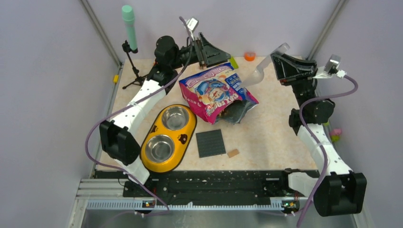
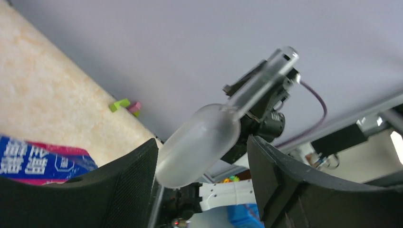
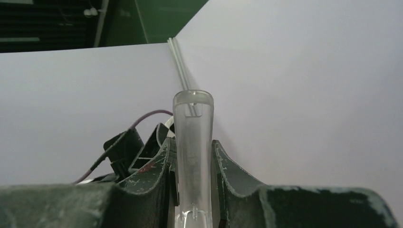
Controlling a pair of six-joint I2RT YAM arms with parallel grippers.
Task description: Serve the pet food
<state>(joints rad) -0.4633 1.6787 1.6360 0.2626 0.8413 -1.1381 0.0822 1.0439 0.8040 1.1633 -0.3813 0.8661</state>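
The pet food bag (image 1: 216, 92), glossy blue and pink with a cartoon cat, lies on the table with its open mouth towards the front right. Some kibble shows. The yellow double feeder (image 1: 186, 137) holds two steel bowls that look empty. My right gripper (image 1: 281, 65) is shut on the handle of a clear plastic scoop (image 1: 260, 72), held in the air behind the bag. The scoop's handle (image 3: 192, 123) stands between the right gripper's fingers (image 3: 192, 148). My left gripper (image 1: 205, 58) is open and empty above the bag's back edge. The scoop's bowl (image 2: 199, 137) shows beyond its fingers (image 2: 203, 159).
A black square mat (image 1: 210, 143) and a small tan block (image 1: 233, 153) lie in front of the bag. An orange cap (image 1: 250, 56) sits at the back. A tripod with a green-tipped pole (image 1: 129, 28) stands at the back left. Small toys (image 1: 336, 134) lie off the right edge.
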